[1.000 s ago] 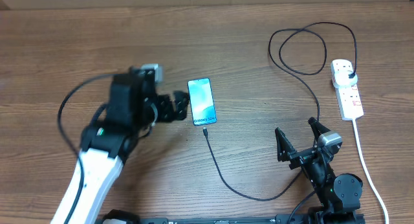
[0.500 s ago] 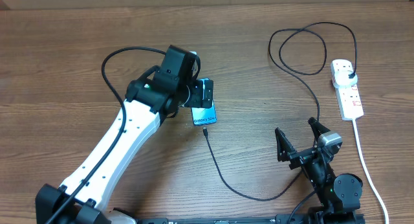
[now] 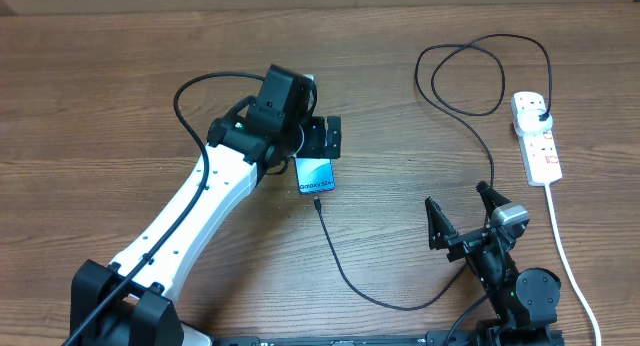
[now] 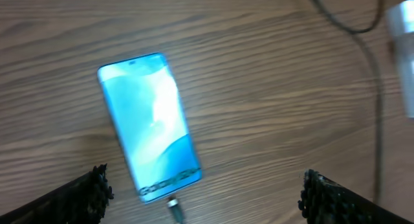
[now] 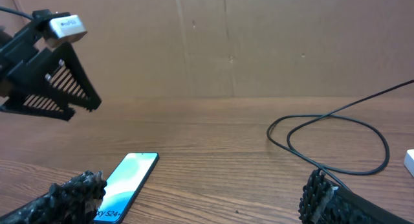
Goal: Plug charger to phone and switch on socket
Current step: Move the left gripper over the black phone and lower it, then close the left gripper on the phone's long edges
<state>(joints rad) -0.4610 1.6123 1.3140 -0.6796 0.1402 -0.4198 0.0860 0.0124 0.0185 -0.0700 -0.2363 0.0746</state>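
Overhead: left jaws hang over the 12 o'clock end of the phone (image 3: 316,176) near the middle of the desk (image 3: 100,66), spread wide apart and holding nothing. In the left wrist view their fingertips (image 4: 87,195) sit at the 7 and 5 o'clock corners, with the phone (image 4: 152,123) flat between them, clear of both, screen bright blue. The charger (image 3: 345,271) starts near the phone's 6 o'clock edge, sags toward 5 o'clock, climbs to a loop at 1 o'clock, and ends in a white plug (image 3: 541,116) seated in the socket (image 3: 540,151) at 3 o'clock. The connector tip (image 4: 173,208) lies just short of the phone's bottom edge; it is not pushed in. Switch positions are too small to read. Right jaws are parked at 5 o'clock, also apart and empty, fingers (image 3: 436,223) pointing toward 12 o'clock. The right wrist view shows the phone (image 5: 126,179) low at 7 o'clock and the charger (image 5: 336,143) looping at 3 o'clock.
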